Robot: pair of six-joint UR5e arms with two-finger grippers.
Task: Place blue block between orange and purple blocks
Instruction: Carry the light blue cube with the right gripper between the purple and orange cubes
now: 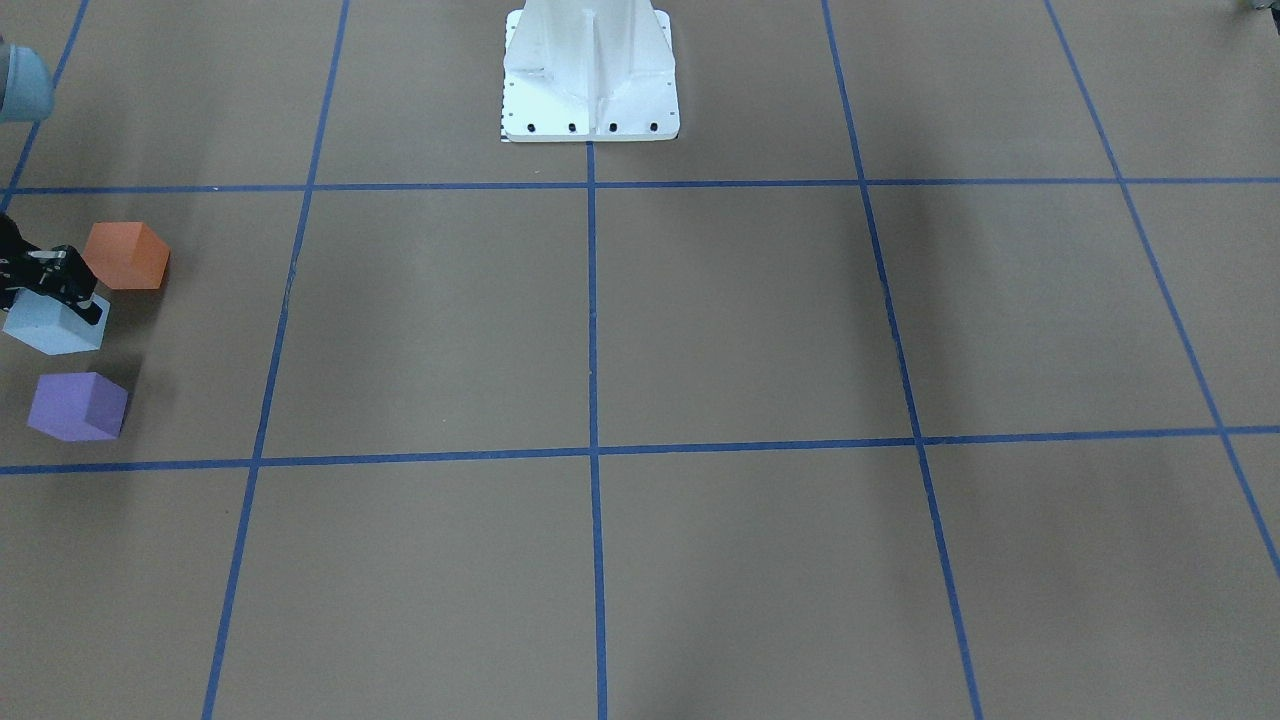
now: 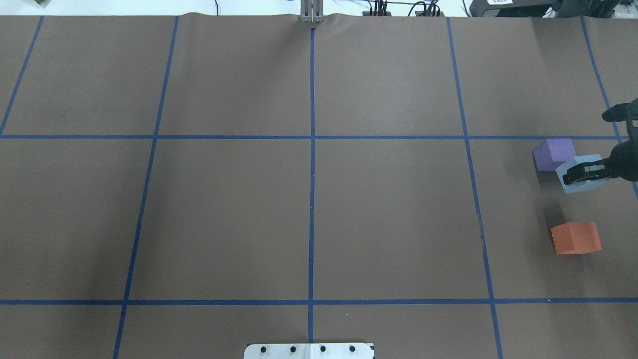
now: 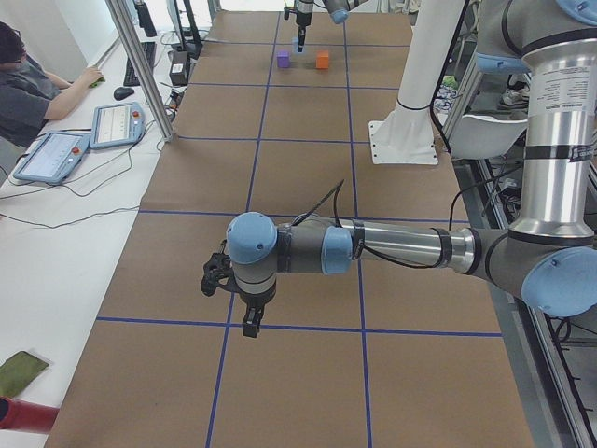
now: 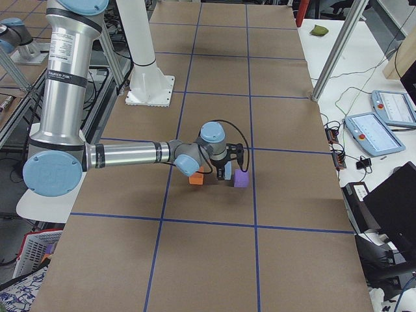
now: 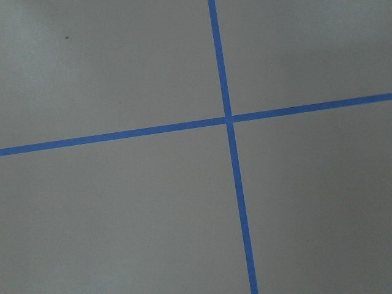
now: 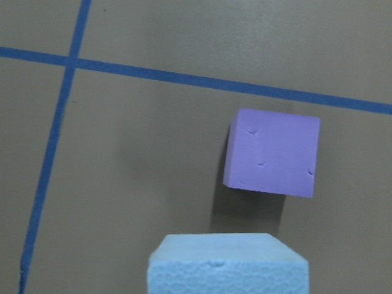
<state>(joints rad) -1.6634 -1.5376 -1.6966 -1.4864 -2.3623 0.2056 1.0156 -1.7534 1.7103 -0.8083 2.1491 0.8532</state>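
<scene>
right now we see the right gripper (image 2: 579, 172) reaching in from the table's (image 2: 224, 214) far right edge, its fingers (image 1: 72, 292) closed on the blue block (image 2: 584, 180) from above. the block sits tilted in the grip. in the right wrist view its pale top fills the bottom of the picture, with the purple block (image 6: 272, 152) lying beyond it and a gap of brown paper between the 2.

seen from across the table, the blue block (image 1: 55, 330) is in line between the orange block (image 1: 127, 256) and the purple block (image 1: 78, 406), touching neither. from overhead it looks closer to the purple block (image 2: 553, 153), even overlapping its corner, and well apart from the orange block (image 2: 575, 238). its underside is clear of the paper (the far end of the exterior left view suggests it rides a little higher than its 2 neighbours). the other 2 blocks sit in 1 square of the blue tape grid (image 2: 312, 149).

the left gripper (image 3: 249, 327) hangs over the table's other end, near a crossing of tape lines, and shows only in the exterior left view, so we cannot tell whether its fingers are apart or together. its wrist camera shows only paper and 1 tape cross (image 5: 228, 119).
</scene>
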